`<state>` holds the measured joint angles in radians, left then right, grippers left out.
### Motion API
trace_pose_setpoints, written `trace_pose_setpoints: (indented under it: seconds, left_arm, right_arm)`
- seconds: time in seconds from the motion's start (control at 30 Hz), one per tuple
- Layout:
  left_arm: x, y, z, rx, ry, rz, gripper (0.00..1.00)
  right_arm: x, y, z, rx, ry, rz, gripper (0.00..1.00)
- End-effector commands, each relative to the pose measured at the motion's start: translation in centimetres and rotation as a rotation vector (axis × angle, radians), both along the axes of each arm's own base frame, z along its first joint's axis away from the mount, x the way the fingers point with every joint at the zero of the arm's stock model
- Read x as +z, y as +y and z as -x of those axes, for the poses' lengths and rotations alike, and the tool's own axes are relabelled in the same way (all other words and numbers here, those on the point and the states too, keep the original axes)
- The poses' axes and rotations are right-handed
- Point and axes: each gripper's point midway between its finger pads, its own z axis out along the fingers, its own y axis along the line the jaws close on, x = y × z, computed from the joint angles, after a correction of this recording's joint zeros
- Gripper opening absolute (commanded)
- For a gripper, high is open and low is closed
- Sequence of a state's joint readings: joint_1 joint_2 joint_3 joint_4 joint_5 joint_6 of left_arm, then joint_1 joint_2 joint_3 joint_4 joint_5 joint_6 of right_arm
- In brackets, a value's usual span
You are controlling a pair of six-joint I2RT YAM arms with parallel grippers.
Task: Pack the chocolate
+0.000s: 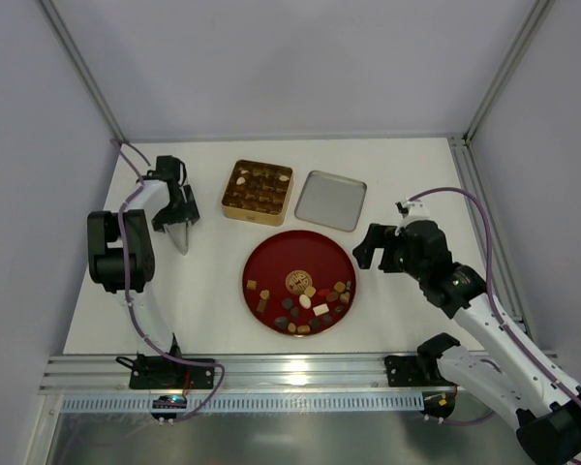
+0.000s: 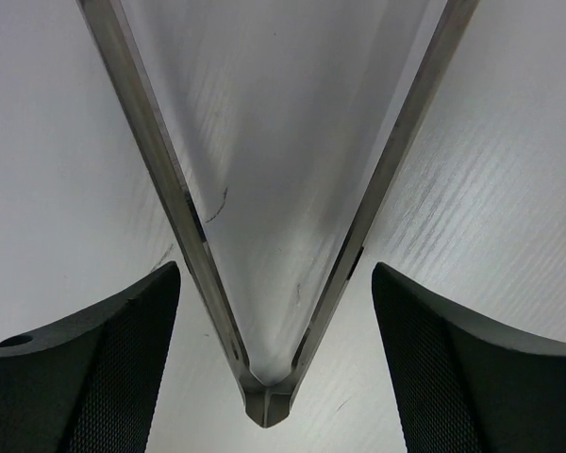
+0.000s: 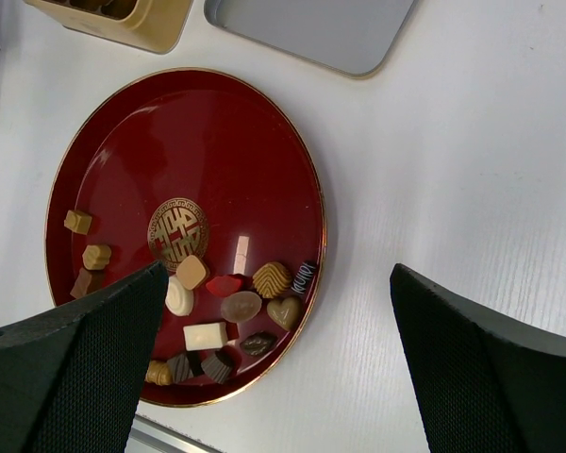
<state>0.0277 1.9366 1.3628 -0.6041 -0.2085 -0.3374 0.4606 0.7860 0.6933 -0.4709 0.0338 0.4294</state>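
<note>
Left to right: my left gripper (image 2: 275, 269) hangs over the worktop (image 1: 203, 291), jaws apart and holding nothing. The apex of a V-shaped metal tool (image 2: 264, 401), perhaps tongs, lies between the fingers without touching either. Just to its right stands the gold tin (image 1: 257, 209), open, with some pieces already seated inside. I cannot tell which cells remain free. Beside the tin lies its lid (image 1: 330, 200), grey face up. In front of both is the red plate (image 1: 295, 250), and the chocolate (image 1: 305, 301) is mostly gathered on its near half, dark, caramel and cream pieces lying close together. Farthest right, my right gripper (image 1: 373, 246) hovers off the plate's right edge, jaws wide and carrying nothing. To do the next pick well, I judge I should choose a piece that lies apart at the edge of the cluster. I should descend straight over it, close gently so that neighbours are not nudged, and set it into a free cell of the tin.
</note>
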Motion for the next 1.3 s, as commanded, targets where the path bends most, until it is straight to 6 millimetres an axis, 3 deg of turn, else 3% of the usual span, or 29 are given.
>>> trace_pose_setpoints:
  seconds: [0.0, 0.3, 0.43, 0.5, 0.53, 0.57, 0.6, 0.63, 0.67, 0.73, 0.77, 0.8, 0.83, 0.93, 1.1, 1.2, 1.27]
  left_arm:
    - [2.8, 0.2, -0.8, 0.008, -0.062, -0.002, 0.81]
    - [9.6, 0.4, -0.7, -0.021, -0.164, -0.02, 0.85]
    - [13.3, -0.6, -0.5, -0.028, -0.25, 0.028, 0.85]
    - [14.6, -1.6, -0.3, -0.038, -0.288, 0.069, 0.85]
    - [15.9, -2.3, 0.0, -0.057, -0.321, 0.098, 0.84]
    - [16.4, -3.1, 0.1, -0.076, -0.341, 0.112, 0.84]
    - [16.9, -4.4, 0.4, -0.107, -0.35, 0.122, 0.84]
    - [18.1, -5.6, 0.8, -0.13, -0.384, 0.158, 0.84]
    - [18.5, -7.2, 1.1, -0.172, -0.399, 0.182, 0.84]
    - [19.5, -9.5, 2.2, -0.212, -0.425, 0.22, 0.84]
    - [19.9, -11.8, 2.6, -0.269, -0.44, 0.237, 0.84]
    - [20.0, -12.7, 3.1, -0.294, -0.442, 0.244, 0.84]
    - [20.2, -13.6, 3.5, -0.307, -0.448, 0.257, 0.84]
    - [21.1, -17.3, 4.9, -0.401, -0.449, 0.342, 0.84]
    - [21.8, -21.8, 6.1, -0.516, -0.447, 0.442, 0.84]
    - [21.9, -24.0, 5.9, -0.573, -0.436, 0.481, 0.83]
    - [22.1, -24.9, 5.7, -0.596, -0.438, 0.488, 0.83]
  right_arm:
    - [1.3, 0.5, -0.9, -0.008, -0.031, -0.03, 1.0]
    - [2.5, 0.4, -3.0, -0.066, -0.006, 0.002, 1.0]
    - [3.7, 1.0, -5.3, -0.1, 0.003, 0.008, 1.0]
    - [2.8, 1.0, -6.8, -0.121, 0.036, 0.05, 1.0]
    - [3.8, 1.1, -7.8, -0.13, 0.02, 0.054, 1.0]
    - [2.2, 1.2, -9.0, -0.142, 0.064, 0.087, 0.99]
    - [1.8, 0.6, -9.8, -0.163, 0.086, 0.098, 0.98]
    - [2.7, 0.7, -11.3, -0.172, 0.082, 0.091, 0.94]
    - [0.8, 0.9, -12.4, -0.166, 0.142, 0.106, 0.91]
    - [0.7, 0.7, -15.0, -0.191, 0.163, 0.1, 0.84]
    - [0.3, 0.8, -15.9, -0.191, 0.18, 0.097, 0.82]
    - [-3.0, 0.7, -16.9, -0.197, 0.265, 0.133, 0.79]
    - [-1.8, 0.6, -18.8, -0.213, 0.246, 0.125, 0.74]
    - [-5.1, -0.1, -21.9, -0.248, 0.351, 0.166, 0.61]
    - [-8.1, -2.0, -24.2, -0.314, 0.433, 0.163, 0.53]
    - [-9.9, -3.3, -24.0, -0.345, 0.474, 0.188, 0.5]
    - [-10.0, -3.6, -24.0, -0.348, 0.459, 0.188, 0.5]
